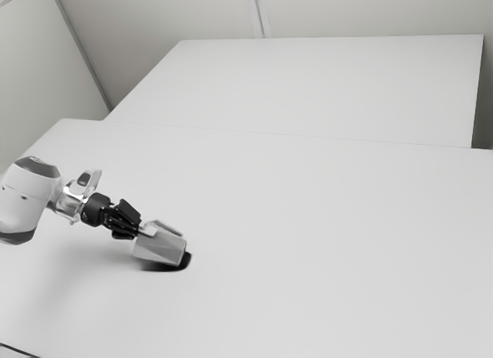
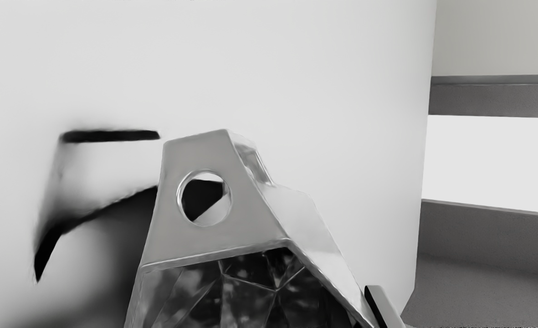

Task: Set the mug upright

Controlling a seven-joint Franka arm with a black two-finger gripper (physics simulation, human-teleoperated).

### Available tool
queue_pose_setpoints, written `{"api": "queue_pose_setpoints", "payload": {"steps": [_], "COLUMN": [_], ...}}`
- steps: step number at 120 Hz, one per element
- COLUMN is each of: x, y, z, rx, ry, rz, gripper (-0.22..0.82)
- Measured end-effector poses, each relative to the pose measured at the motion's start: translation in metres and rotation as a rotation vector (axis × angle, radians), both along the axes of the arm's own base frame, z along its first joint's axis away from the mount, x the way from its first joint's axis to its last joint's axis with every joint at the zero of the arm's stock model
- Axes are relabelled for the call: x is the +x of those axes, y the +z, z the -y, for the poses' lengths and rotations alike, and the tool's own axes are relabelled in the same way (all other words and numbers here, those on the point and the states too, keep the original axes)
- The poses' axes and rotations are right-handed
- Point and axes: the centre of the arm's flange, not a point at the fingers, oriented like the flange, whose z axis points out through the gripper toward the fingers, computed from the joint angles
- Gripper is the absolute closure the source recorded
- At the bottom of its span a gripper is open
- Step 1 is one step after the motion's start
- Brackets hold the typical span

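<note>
1. The mug (image 1: pixel 160 248) is on the front part of the white table (image 1: pixel 347 258), toward the exterior view's left, at the end of the arm (image 1: pixel 27 204).
2. It is not upright: its body slants, with the end away from the gripper (image 1: pixel 141 230) sitting lower, and a dark shadow (image 1: pixel 186 261) spreads beneath and beside that end. I cannot tell how much of it rests on the table.
3. The gripper is right at the mug's nearer end, reaching down to it at a slant from the exterior view's left.
4. Whether the gripper stands apart, together or clamped on the mug, I cannot tell.
5. In the wrist view, the mug is close to the hand. A flat grey face has a round hole through it, and next to that face is a dark, many-sided surface (image 2: pixel 250 291) with thin bright creases.
6. More dark shadow lies on the table beside the mug in that view, including one straight, narrow bar (image 2: pixel 109 136).
7. Behind the front table in the exterior view is another pale flat surface (image 1: pixel 323 88), with a light wall (image 1: pixel 154 15) beyond it.
8. A thin dark cable (image 1: pixel 17 349) crosses the near corner at the exterior view's left.
</note>
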Motion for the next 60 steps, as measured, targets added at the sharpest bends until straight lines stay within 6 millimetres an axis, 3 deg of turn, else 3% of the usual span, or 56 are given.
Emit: {"api": "queue_pose_setpoints", "payload": {"steps": [19, 32, 46, 60], "x": [0.004, 0.019, 0.043, 0.064], "y": [0.018, 0.06, 0.105, 0.127], "z": [0.002, 0.017, 0.033, 0.059], "rx": [0.011, 0.068, 0.258, 0.454], "ry": [-0.018, -0.071, -0.192, -0.301], "rz": [0.055, 0.138, 0.176, 0.171], "gripper": [0.76, 0.77, 0.78, 0.79]}}
